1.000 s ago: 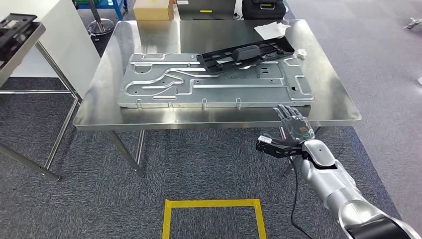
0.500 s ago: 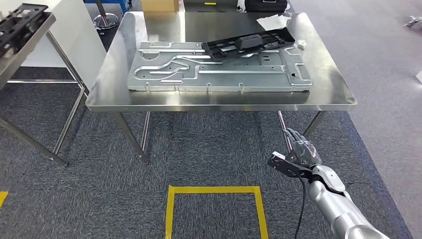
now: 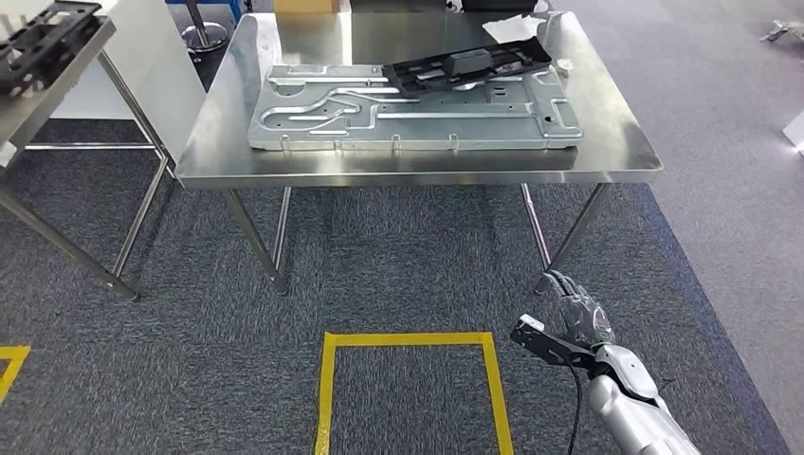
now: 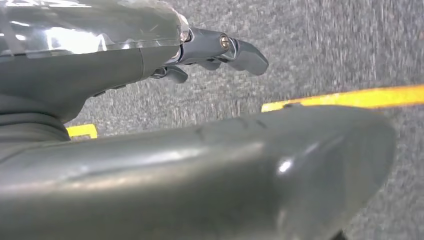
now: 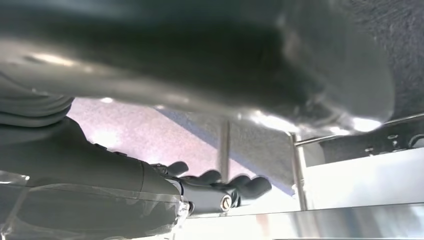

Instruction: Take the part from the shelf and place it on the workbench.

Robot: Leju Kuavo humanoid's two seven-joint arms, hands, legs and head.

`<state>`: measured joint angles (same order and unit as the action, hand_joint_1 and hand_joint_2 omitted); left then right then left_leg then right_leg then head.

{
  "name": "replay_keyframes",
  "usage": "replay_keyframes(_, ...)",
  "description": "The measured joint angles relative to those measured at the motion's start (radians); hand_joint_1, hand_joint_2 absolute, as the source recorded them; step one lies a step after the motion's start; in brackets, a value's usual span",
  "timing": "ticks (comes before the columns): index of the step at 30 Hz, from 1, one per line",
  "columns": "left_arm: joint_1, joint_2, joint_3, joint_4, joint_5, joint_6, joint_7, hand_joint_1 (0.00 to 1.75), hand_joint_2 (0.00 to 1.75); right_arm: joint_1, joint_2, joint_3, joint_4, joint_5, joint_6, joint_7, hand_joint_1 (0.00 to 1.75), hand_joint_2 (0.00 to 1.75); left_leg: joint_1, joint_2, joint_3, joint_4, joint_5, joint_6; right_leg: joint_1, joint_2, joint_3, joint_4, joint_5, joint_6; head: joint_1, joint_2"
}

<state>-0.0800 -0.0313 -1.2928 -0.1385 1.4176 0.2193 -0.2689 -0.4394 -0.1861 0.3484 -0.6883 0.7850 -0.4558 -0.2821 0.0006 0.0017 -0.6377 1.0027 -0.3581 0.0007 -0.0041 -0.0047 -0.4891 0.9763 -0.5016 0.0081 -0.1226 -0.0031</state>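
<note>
Grey carpet fronts the workbench (image 3: 607,156) bearing the black part (image 3: 469,66); right hand (image 3: 580,318) hangs empty, fingers apart; placing looks done, next step away

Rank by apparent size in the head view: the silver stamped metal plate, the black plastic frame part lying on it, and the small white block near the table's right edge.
Largest to smallest:
1. Silver stamped metal plate
2. Black plastic frame part
3. Small white block
All three sit on the steel table at similar distance, so the order is reliable.
</note>
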Motion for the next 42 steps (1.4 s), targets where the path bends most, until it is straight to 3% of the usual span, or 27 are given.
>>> replay_keyframes(1, 0.001, 0.001, -0.001, 0.000, 0.000, 0.000, 0.000, 0.00, 0.00, 0.002, 0.001, -0.001, -0.001, 0.002, 0.000, 0.002, 0.00, 0.00, 0.001, -0.001, -0.007, 0.010, -0.013, -0.006, -0.002, -0.002, -0.008, -0.002, 0.011, -0.008, 0.000, 0.000)
replay_keyframes(2, 0.002, 0.002, -0.003, 0.000, 0.000, 0.000, 0.000, 0.00, 0.00, 0.005, 0.002, -0.002, -0.002, 0.003, -0.001, 0.003, 0.00, 0.00, 0.002, -0.002, -0.020, 0.038, -0.048, -0.011, -0.004, -0.004, -0.019, -0.004, 0.024, -0.016, 0.000, 0.000)
replay_keyframes(5, 0.002, 0.004, -0.006, 0.000, -0.003, 0.000, 0.001, 0.00, 0.00, 0.018, 0.005, -0.007, -0.009, 0.007, -0.002, 0.007, 0.00, 0.00, 0.006, -0.002, -0.067, 0.215, -0.197, -0.022, -0.003, -0.007, -0.065, -0.003, 0.061, -0.027, 0.000, 0.000)
replay_keyframes(6, 0.002, 0.004, -0.007, 0.000, -0.004, 0.000, 0.002, 0.00, 0.00, 0.025, 0.005, -0.010, -0.012, 0.008, -0.003, 0.007, 0.00, 0.00, 0.006, -0.002, -0.070, 0.264, -0.214, -0.025, -0.002, -0.007, -0.082, -0.001, 0.072, -0.026, 0.000, 0.000)
replay_keyframes(7, 0.002, 0.004, -0.008, 0.000, -0.004, 0.001, 0.003, 0.00, 0.00, 0.034, 0.005, -0.013, -0.017, 0.011, -0.003, 0.008, 0.00, 0.00, 0.007, -0.002, -0.059, 0.286, -0.207, -0.026, -0.001, -0.008, -0.100, 0.003, 0.083, -0.025, 0.000, 0.000)
replay_keyframes(9, 0.002, 0.004, -0.010, 0.000, -0.004, 0.002, 0.006, 0.00, 0.00, 0.052, 0.006, -0.019, -0.029, 0.021, -0.003, 0.011, 0.00, 0.00, 0.007, -0.002, 0.014, 0.227, -0.154, -0.025, -0.001, -0.008, -0.135, 0.015, 0.101, -0.020, 0.000, 0.000)
replay_keyframes(11, -0.002, 0.005, -0.010, 0.000, -0.007, 0.003, 0.007, 0.00, 0.00, 0.063, 0.006, -0.026, -0.043, 0.037, -0.002, 0.021, 0.00, 0.00, 0.004, -0.002, 0.116, 0.084, -0.150, -0.016, 0.000, -0.008, -0.162, 0.029, 0.117, -0.011, 0.000, 0.000)
replay_keyframes(12, -0.004, 0.005, -0.011, 0.000, -0.009, 0.003, 0.006, 0.00, 0.00, 0.065, 0.006, -0.029, -0.048, 0.045, -0.002, 0.026, 0.00, 0.00, 0.002, -0.003, 0.149, 0.030, -0.161, -0.009, 0.001, -0.008, -0.170, 0.033, 0.125, -0.006, 0.000, 0.000)
replay_keyframes(13, -0.006, 0.006, -0.012, 0.000, -0.012, 0.003, 0.006, 0.00, 0.00, 0.066, 0.006, -0.031, -0.052, 0.055, -0.005, 0.031, 0.00, 0.00, 0.000, -0.003, 0.165, -0.002, -0.174, -0.002, 0.000, -0.008, -0.173, 0.034, 0.133, 0.000, 0.000, 0.000)
replay_keyframes(15, -0.007, 0.005, -0.015, 0.000, -0.019, 0.003, 0.006, 0.00, 0.00, 0.073, 0.007, -0.033, -0.059, 0.074, -0.012, 0.040, 0.00, 0.00, -0.001, -0.003, 0.160, -0.013, -0.164, 0.014, -0.002, -0.009, -0.175, 0.031, 0.147, 0.012, 0.000, 0.000)
replay_keyframes(16, -0.008, 0.004, -0.018, 0.000, -0.021, 0.002, 0.007, 0.00, 0.00, 0.079, 0.007, -0.033, -0.062, 0.084, -0.015, 0.045, 0.00, 0.00, 0.000, -0.002, 0.153, -0.016, -0.152, 0.023, -0.004, -0.008, -0.180, 0.038, 0.137, 0.018, 0.000, 0.000)
replay_keyframes(17, -0.008, 0.004, -0.021, 0.000, -0.023, 0.002, 0.008, 0.00, 0.00, 0.085, 0.008, -0.035, -0.065, 0.092, -0.018, 0.051, 0.00, 0.00, 0.001, -0.002, 0.144, -0.019, -0.139, 0.032, -0.006, -0.005, -0.189, 0.060, 0.107, 0.023, 0.000, 0.000)
replay_keyframes(18, -0.009, 0.003, -0.023, 0.000, -0.025, 0.002, 0.010, 0.00, 0.00, 0.089, 0.008, -0.037, -0.067, 0.098, -0.020, 0.058, 0.00, 0.00, 0.003, -0.002, 0.133, -0.022, -0.126, 0.038, -0.009, -0.003, -0.202, 0.098, 0.064, 0.027, 0.000, 0.000)
replay_keyframes(20, -0.009, 0.003, -0.027, 0.000, -0.027, 0.002, 0.013, 0.00, 0.00, 0.093, 0.008, -0.042, -0.069, 0.107, -0.021, 0.068, 0.00, 0.00, 0.003, -0.005, 0.104, -0.021, -0.104, 0.041, -0.013, 0.000, -0.239, 0.228, -0.035, 0.034, 0.000, 0.000)
replay_keyframes(21, -0.008, 0.003, -0.029, 0.000, -0.027, 0.002, 0.014, 0.00, 0.00, 0.094, 0.008, -0.043, -0.070, 0.112, -0.021, 0.073, 0.00, 0.00, 0.003, -0.007, 0.090, -0.021, -0.095, 0.040, -0.014, 0.000, -0.252, 0.289, -0.058, 0.038, 0.000, 0.000)
replay_keyframes(22, -0.008, 0.003, -0.029, 0.000, -0.027, 0.000, 0.015, 0.00, 0.00, 0.094, 0.009, -0.045, -0.070, 0.121, -0.023, 0.077, 0.00, 0.00, 0.003, -0.009, 0.076, -0.020, -0.085, 0.038, -0.016, 0.000, -0.253, 0.331, -0.059, 0.041, 0.000, 0.000)
replay_keyframes(23, -0.007, 0.003, -0.030, 0.000, -0.026, -0.004, 0.016, 0.00, 0.00, 0.095, 0.010, -0.046, -0.070, 0.132, -0.026, 0.083, 0.00, 0.00, 0.004, -0.010, 0.064, -0.018, -0.076, 0.035, -0.019, 0.000, -0.237, 0.334, -0.039, 0.043, 0.000, 0.000)
replay_keyframes(25, -0.006, 0.002, -0.030, 0.000, -0.022, -0.010, 0.018, 0.00, 0.00, 0.095, 0.013, -0.049, -0.069, 0.156, -0.035, 0.095, 0.00, 0.00, 0.006, -0.015, 0.044, -0.014, -0.062, 0.027, -0.023, 0.004, -0.148, 0.233, 0.011, 0.043, 0.000, 0.000)
replay_keyframes(27, -0.008, 0.001, -0.030, 0.000, -0.019, -0.011, 0.019, 0.00, 0.00, 0.093, 0.015, -0.052, -0.069, 0.178, -0.045, 0.108, 0.00, 0.00, 0.005, -0.020, 0.031, -0.007, -0.052, 0.015, -0.022, 0.018, -0.043, 0.083, 0.009, 0.037, 0.000, 0.000)
replay_keyframes(29, -0.008, 0.001, -0.030, 0.000, -0.017, -0.009, 0.021, 0.00, 0.00, 0.094, 0.017, -0.058, -0.070, 0.197, -0.052, 0.121, 0.00, 0.00, 0.003, -0.025, 0.024, -0.004, -0.041, 0.002, -0.017, 0.025, -0.003, 0.013, -0.011, 0.025, 0.000, 0.000)
replay_keyframes(31, -0.006, 0.001, -0.031, 0.000, -0.018, -0.007, 0.023, 0.00, 0.00, 0.100, 0.019, -0.064, -0.071, 0.208, -0.054, 0.130, 0.00, 0.00, 0.005, -0.028, 0.019, -0.001, -0.035, -0.010, -0.017, 0.017, -0.008, 0.006, -0.006, 0.006, 0.000, 0.000)
replay_keyframes(32, -0.004, 0.001, -0.032, 0.000, -0.020, -0.007, 0.025, 0.00, 0.00, 0.103, 0.021, -0.069, -0.073, 0.212, -0.054, 0.132, 0.00, 0.00, 0.006, -0.025, 0.010, 0.014, -0.048, -0.015, -0.017, 0.013, -0.012, 0.004, 0.000, -0.004, 0.000, 0.000)
replay_keyframes(34, -0.003, 0.001, -0.033, 0.000, -0.023, -0.006, 0.027, 0.00, 0.00, 0.110, 0.023, -0.077, -0.081, 0.219, -0.053, 0.136, 0.00, 0.00, 0.009, -0.017, -0.030, 0.106, -0.113, -0.022, -0.016, 0.003, -0.023, 0.002, 0.012, -0.020, 0.000, 0.000)
replay_keyframes(36, -0.003, 0.001, -0.035, 0.000, -0.026, -0.006, 0.029, 0.00, 0.00, 0.123, 0.024, -0.086, -0.088, 0.225, -0.053, 0.140, 0.00, 0.00, 0.010, -0.011, -0.082, 0.246, -0.188, -0.028, -0.009, -0.006, -0.034, 0.004, 0.019, -0.027, 0.000, 0.000)
replay_keyframes(38, -0.002, 0.001, -0.036, 0.000, -0.029, -0.006, 0.033, 0.00, 0.00, 0.138, 0.026, -0.094, -0.094, 0.235, -0.053, 0.148, 0.00, 0.00, 0.009, -0.009, -0.089, 0.301, -0.199, -0.027, -0.003, -0.015, -0.042, 0.007, 0.022, -0.029, 0.000, 0.000)
replay_keyframes(39, -0.002, 0.001, -0.036, 0.000, -0.030, -0.006, 0.036, 0.00, 0.00, 0.144, 0.027, -0.098, -0.099, 0.241, -0.053, 0.152, 0.00, 0.00, 0.009, -0.008, -0.065, 0.273, -0.180, -0.023, 0.000, -0.019, -0.043, 0.009, 0.023, -0.029, 0.000, 0.000)
replay_keyframes(42, -0.003, 0.002, -0.039, 0.000, -0.034, -0.004, 0.042, 0.00, 0.00, 0.156, 0.034, -0.109, -0.120, 0.255, -0.053, 0.163, 0.00, 0.00, -0.001, 0.005, 0.058, 0.070, -0.112, 0.005, 0.008, -0.026, -0.045, 0.014, 0.023, -0.026, 0.000, 0.000)
